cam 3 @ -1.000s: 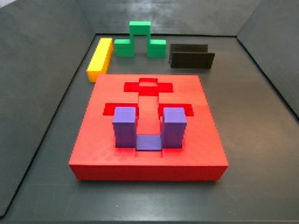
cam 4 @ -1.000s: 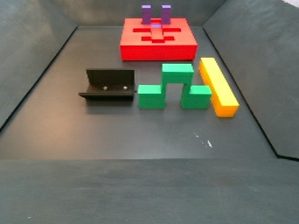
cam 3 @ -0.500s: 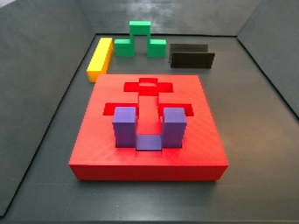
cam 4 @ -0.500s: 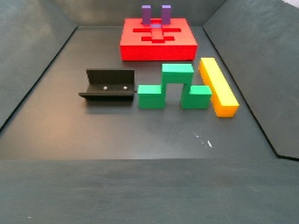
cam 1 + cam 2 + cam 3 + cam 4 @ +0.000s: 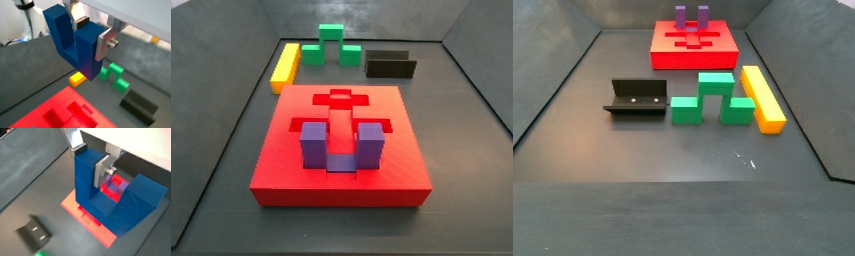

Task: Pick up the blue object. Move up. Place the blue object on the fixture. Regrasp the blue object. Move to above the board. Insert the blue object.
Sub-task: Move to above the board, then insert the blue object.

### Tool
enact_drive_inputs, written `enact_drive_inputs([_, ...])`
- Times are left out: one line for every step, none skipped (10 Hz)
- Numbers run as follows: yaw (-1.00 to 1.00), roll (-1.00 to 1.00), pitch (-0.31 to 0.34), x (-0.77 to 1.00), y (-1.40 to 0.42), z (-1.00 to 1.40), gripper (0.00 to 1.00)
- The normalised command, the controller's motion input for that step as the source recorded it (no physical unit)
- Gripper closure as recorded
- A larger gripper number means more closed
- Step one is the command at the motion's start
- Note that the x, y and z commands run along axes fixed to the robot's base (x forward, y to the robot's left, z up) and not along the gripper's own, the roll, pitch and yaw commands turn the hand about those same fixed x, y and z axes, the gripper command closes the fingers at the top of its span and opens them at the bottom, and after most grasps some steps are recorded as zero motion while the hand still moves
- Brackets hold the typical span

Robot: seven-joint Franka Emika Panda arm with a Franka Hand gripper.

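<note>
Nothing is seen to shift in both side views since a second ago (arm out of frame). High above the board [image 5: 93, 213], the blue object [image 5: 77, 40] is clamped by the gripper [image 5: 93, 35], fixture [image 5: 140, 107] at five o'clock; insertion is judged pending.

A dark grey floor [image 5: 673, 150] is carrying everything. In a side view the red board [image 5: 696, 55] is lying at the top centre, the black fixture [image 5: 636, 99] is sitting left of centre, the green stepped block [image 5: 714, 99] is resting at centre, and the yellow bar [image 5: 762, 98] is lying just right of it. The gripper [image 5: 93, 32] is hanging above the floor in both wrist views.
</note>
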Motion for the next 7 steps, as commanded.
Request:
enact_drive_inputs([0.03, -0.9, -0.125, -0.12, -0.04, 0.01, 1.0])
enact_drive_inputs([0.02, -0.75, -0.12, -0.1, -0.01, 0.01, 1.0])
enact_drive_inputs([0.0, -0.47, -0.094, -0.07, 0.01, 0.0, 1.0])
enact_drive_inputs([0.0, -0.31, -0.072, -0.05, 0.01, 0.0, 1.0])
enact_drive_inputs([0.0, 0.0, 0.0, 0.01, -0.01, 0.0, 1.0])
enact_drive_inputs([-0.14, 0.0, 0.0, 0.08, -0.11, -0.02, 1.0])
enact_drive_inputs([-0.32, 0.0, 0.0, 0.45, -0.41, -0.31, 1.0])
